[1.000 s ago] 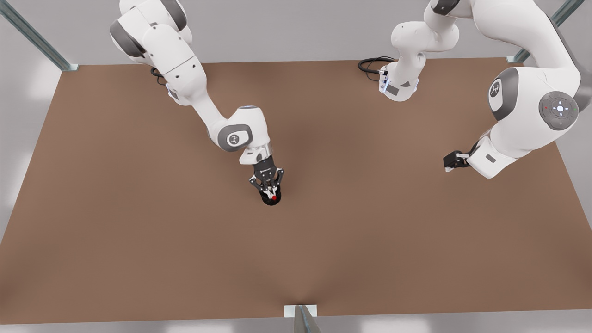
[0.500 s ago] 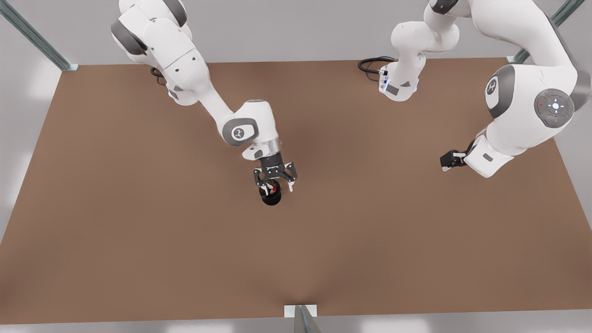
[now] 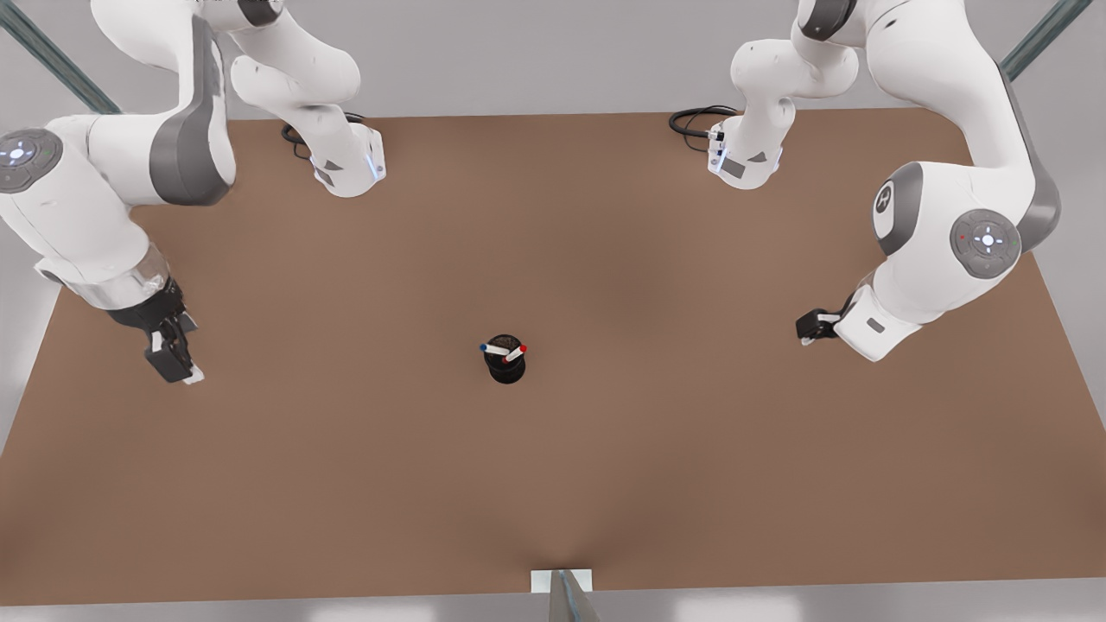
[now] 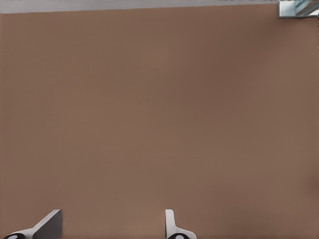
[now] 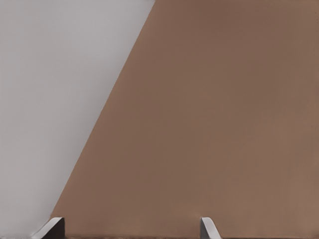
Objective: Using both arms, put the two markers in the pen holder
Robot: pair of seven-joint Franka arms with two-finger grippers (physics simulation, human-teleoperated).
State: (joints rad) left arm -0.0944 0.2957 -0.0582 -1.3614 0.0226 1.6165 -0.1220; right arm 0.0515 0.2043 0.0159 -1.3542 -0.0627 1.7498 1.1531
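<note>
Both markers, red (image 3: 517, 352) and blue (image 3: 492, 348), stood tilted in the holder (image 3: 505, 369) mid-table, well apart from either arm, the left gripper (image 4: 112, 226) and the right gripper (image 5: 132, 229) each spread apart, empty, over bare table (image 3: 605, 475).

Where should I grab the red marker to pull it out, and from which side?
Probably pinch the red marker on the red end sticking out of the holder, coming from above. It leans to the front view's right, away from the blue marker, so that side looks freer.
</note>
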